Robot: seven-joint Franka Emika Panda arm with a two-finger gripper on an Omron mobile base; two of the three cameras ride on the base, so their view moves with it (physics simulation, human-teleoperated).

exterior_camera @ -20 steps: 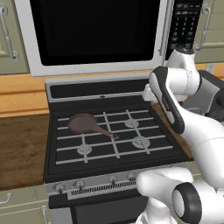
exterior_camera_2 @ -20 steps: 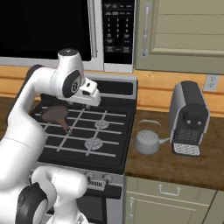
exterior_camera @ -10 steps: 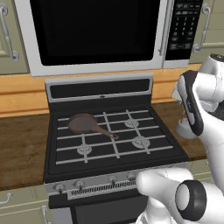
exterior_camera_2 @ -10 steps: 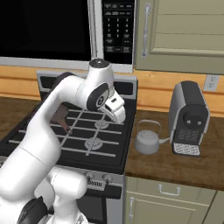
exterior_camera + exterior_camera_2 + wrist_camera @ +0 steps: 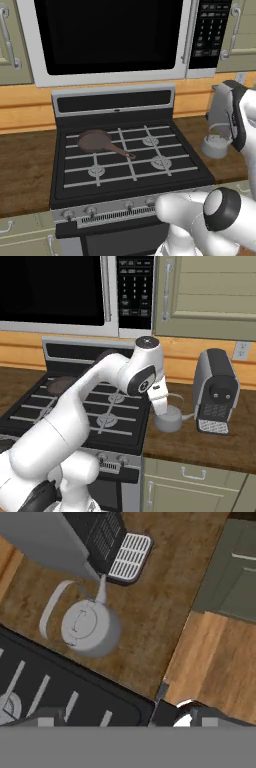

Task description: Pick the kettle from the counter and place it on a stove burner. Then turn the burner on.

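Kettle (image 5: 89,627) on counter (image 5: 150,612) (beside coffee machine (image 5: 216,391)).

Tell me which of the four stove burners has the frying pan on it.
The rear left burner, under the brown frying pan. The front left burner, rear right burner and front right burner show bare pale-grey caps under the grate.

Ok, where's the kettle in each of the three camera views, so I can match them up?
Left base view: kettle at the right edge, on the counter beside the stove.
Right base view: centre-right, partly behind the arm, left of the coffee machine.
Hand view: upper left, below the coffee machine's drip tray.
Shared landmark: the coffee machine.
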